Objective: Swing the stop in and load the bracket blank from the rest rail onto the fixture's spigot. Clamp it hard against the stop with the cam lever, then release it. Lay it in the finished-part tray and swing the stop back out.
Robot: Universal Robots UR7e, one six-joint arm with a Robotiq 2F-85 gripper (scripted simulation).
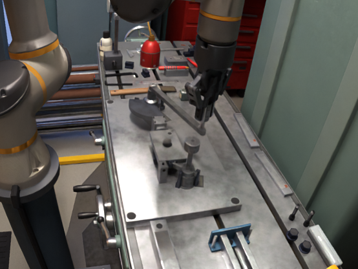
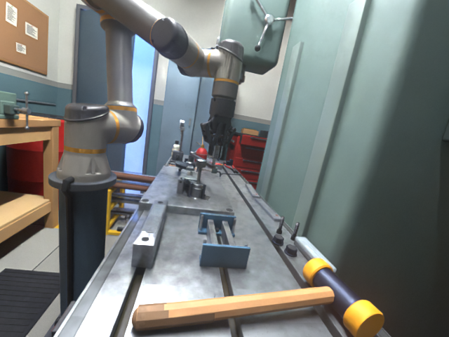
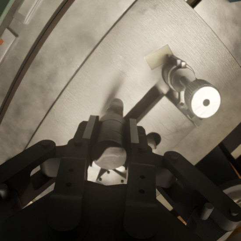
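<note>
The bracket blank is a grey plate with a hole, lying on the fixture plate between the cam and the stop. The cam lever runs from its pivot at the dark cam disc out toward the table's right rail. My gripper is closed with its two pads on either side of the lever's round handle end, low above the plate. The stop, a post with a knurled round head, stands just in front of the blank.
The long machine table carries blue rest rails near its front. A wooden-handled mallet lies at the near end. A red oil can, blocks and hand tools crowd the far end. A green machine column flanks the right side.
</note>
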